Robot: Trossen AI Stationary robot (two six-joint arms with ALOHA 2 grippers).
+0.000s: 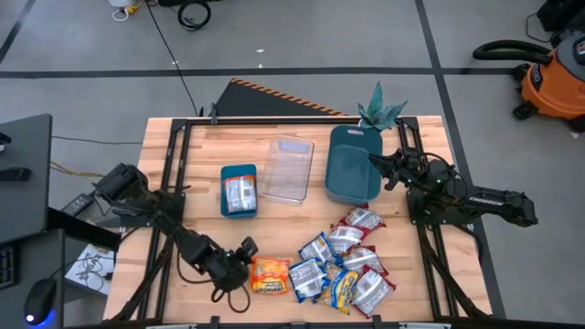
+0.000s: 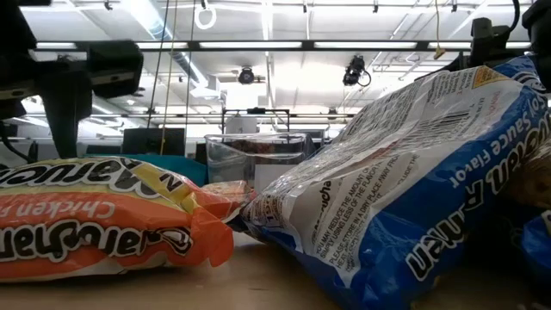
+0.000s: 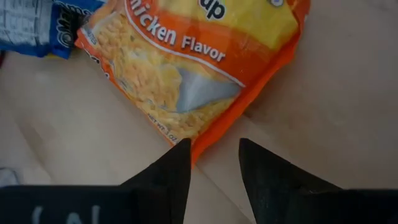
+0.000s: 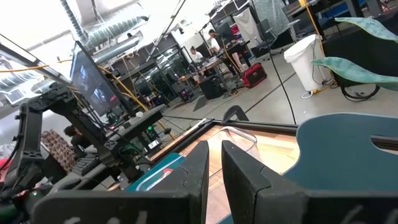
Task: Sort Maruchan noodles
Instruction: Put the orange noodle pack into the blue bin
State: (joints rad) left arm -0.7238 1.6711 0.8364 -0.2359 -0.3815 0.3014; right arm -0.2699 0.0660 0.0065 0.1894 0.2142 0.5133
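The left gripper (image 1: pixel 245 259) sits low at the near left of the table (image 1: pixel 302 219), just left of an orange chicken-flavor packet (image 1: pixel 271 275). In the left wrist view its two dark fingers (image 3: pixel 171 174) stand slightly apart with bare wood between them, their tips right at the packet's (image 3: pixel 199 62) orange edge, and nothing is held. The rest of the Maruchan noodles (image 1: pixel 345 267) lie in a loose, overlapping heap to the right of that orange packet, at the near middle of the table: silvery packets with blue and red panels and one yellow-fronted packet (image 1: pixel 343 288) near the front edge. One more packet (image 1: pixel 239 194) lies inside the small teal bin (image 1: pixel 239 190) at the left of the middle. Just right of that bin stands the clear plastic container (image 1: pixel 286 169), and right of that the large teal bin (image 1: pixel 352 165). The right gripper (image 1: pixel 377 161) hangs at the far right, over the right rim of the large teal bin. In the right wrist view its fingers (image 4: pixel 245 180) are nearly closed, with only a thin gap between them and nothing in it. From the low view the orange packet (image 2: pixel 103 220) and a blue-printed packet (image 2: pixel 413 185) fill the foreground on the wood.
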